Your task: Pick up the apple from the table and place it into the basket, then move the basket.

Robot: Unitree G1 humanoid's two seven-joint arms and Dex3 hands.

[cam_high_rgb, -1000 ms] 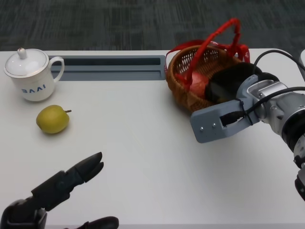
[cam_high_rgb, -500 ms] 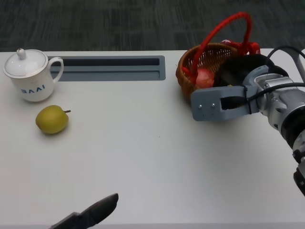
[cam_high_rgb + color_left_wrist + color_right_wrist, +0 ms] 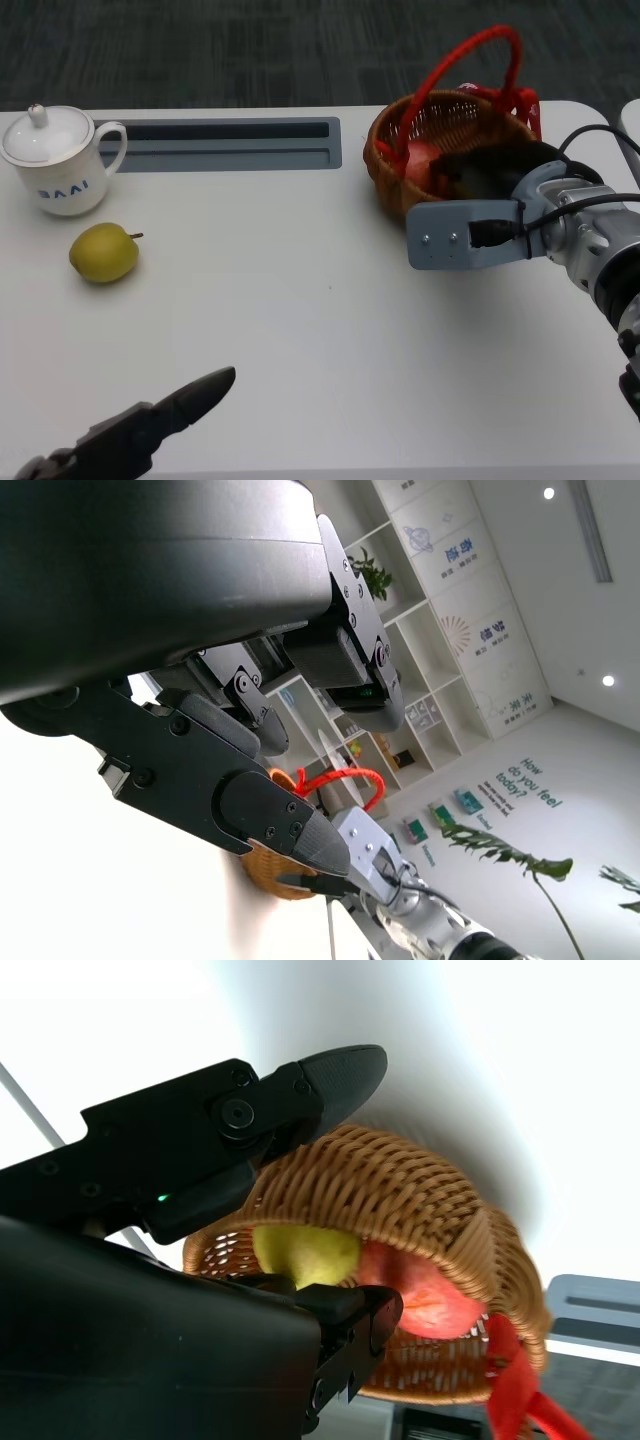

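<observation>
The wicker basket (image 3: 388,188) with a red handle (image 3: 470,55) stands at the table's back right. A red apple (image 3: 422,163) lies inside it. My right hand (image 3: 490,172) is opening around the basket's near rim, fingers inside and one outside the wall. The right wrist view shows the basket (image 3: 400,1200) close up, holding the red apple (image 3: 425,1300) and a yellow-green fruit (image 3: 305,1253), with my hand's fingers (image 3: 250,1130) over the rim. My left hand (image 3: 150,430) hovers at the lower left, fingers stretched out and holding nothing. The left wrist view shows its fingers (image 3: 230,780) apart.
A yellow-green fruit (image 3: 103,252) lies on the table at the left. Behind it stands a white lidded cup (image 3: 55,160). A grey slotted tray (image 3: 230,145) runs along the back edge. The table's right edge is close to the basket.
My right hand has shifted the basket to the right and a little back, and it now stands more upright. My left hand dipped toward the lower edge, then rose again.
</observation>
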